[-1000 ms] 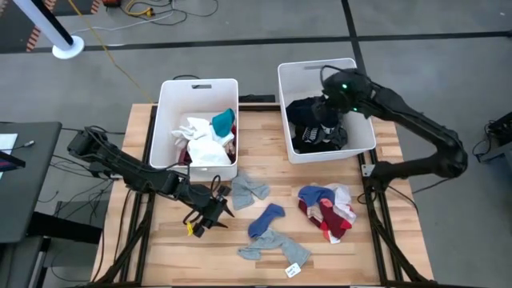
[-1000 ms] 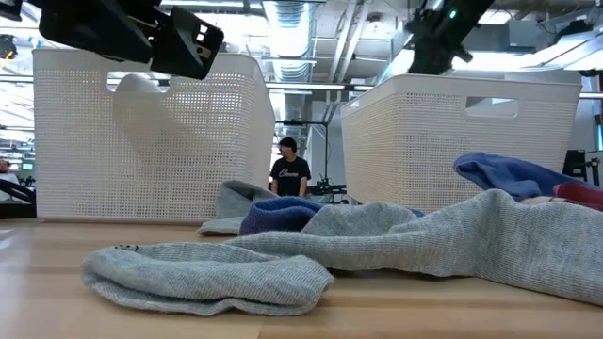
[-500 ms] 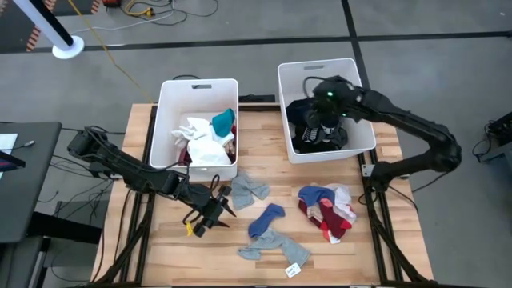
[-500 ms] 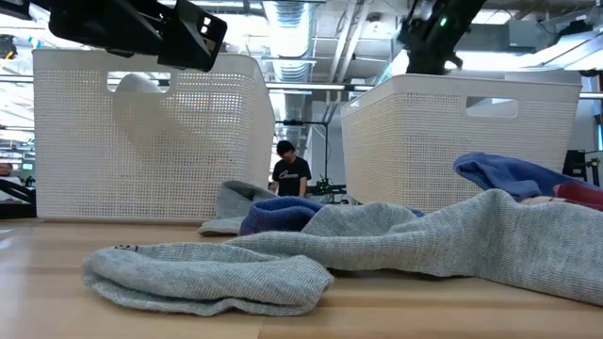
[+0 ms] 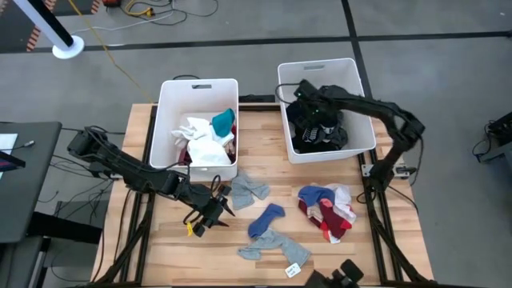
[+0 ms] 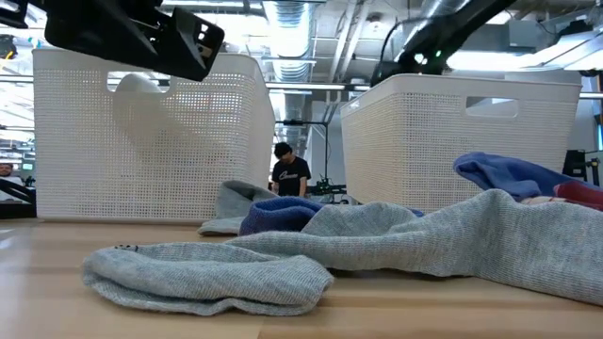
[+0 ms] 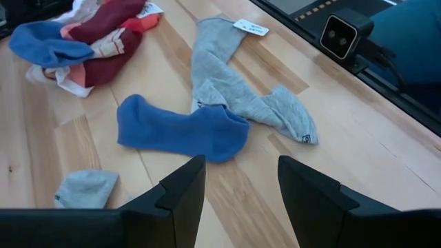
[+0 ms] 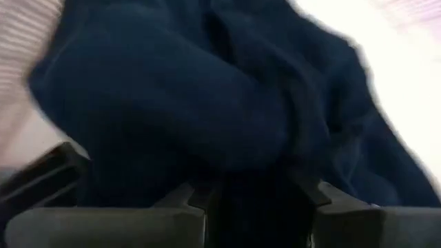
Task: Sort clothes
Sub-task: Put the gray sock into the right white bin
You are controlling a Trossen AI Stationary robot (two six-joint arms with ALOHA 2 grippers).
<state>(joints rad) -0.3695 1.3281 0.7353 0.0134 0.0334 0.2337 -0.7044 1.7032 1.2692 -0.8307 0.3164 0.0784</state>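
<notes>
No brand or readable writing showed on the table; the only labels were a white paper tag (image 5: 293, 270) on the long grey sock (image 5: 274, 246) near the front edge of the tabletop (image 5: 160, 252), its print too small to read, and a tiny mark on that sock's cuff in the left wrist view.

Two white plastic bins stood at the back. The left bin (image 5: 198, 88) held white, teal and maroon garments (image 5: 206, 138); the right bin (image 5: 318, 72) held dark navy and black clothes (image 5: 318, 128).

Loose on the wood lay four items: a small grey sock (image 5: 250, 190), a blue sock (image 5: 265, 218), the long grey sock, and a mixed heap (image 5: 326, 208) of blue, maroon, red and white pieces on the right.

The left tool (image 5: 206, 214) hovered over bare wood just left of the blue sock, its fingers (image 7: 185, 184) parted and empty.

The right tool (image 5: 310, 102) was down inside the right bin, pressed into the navy fabric (image 8: 207, 103); I cannot tell whether its fingers gripped the cloth.

In the low view a person (image 6: 290, 174) in dark clothing stood far behind, seen between the bins.
</notes>
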